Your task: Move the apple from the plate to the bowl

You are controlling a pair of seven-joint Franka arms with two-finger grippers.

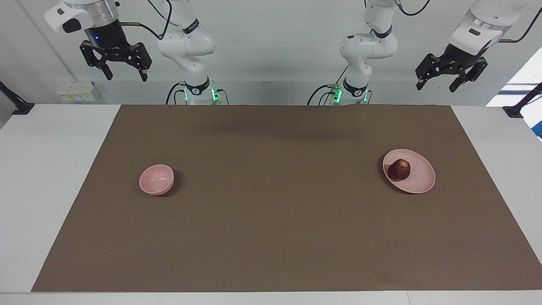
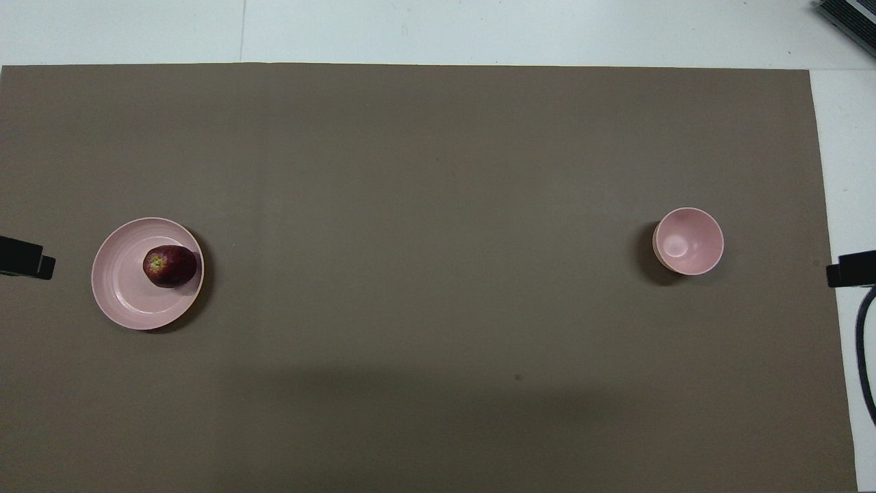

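Note:
A dark red apple point(image 1: 399, 169) point(image 2: 170, 266) lies on the wide pale pink plate point(image 1: 419, 180) point(image 2: 120, 287) toward the left arm's end of the table. The small deep pink bowl point(image 1: 156, 179) point(image 2: 688, 241) stands empty toward the right arm's end. My left gripper point(image 1: 436, 86) hangs open high up, well above the table and apart from the plate. Also raised high, my right gripper point(image 1: 125, 76) is open with nothing between its fingers. In the overhead view only a dark tip of each gripper shows at the side edges.
A brown mat point(image 1: 279, 199) covers most of the white table point(image 1: 51, 169). Both arm bases point(image 1: 199, 91) stand at the mat's edge nearest the robots. A black cable point(image 2: 864, 356) hangs at the right arm's end.

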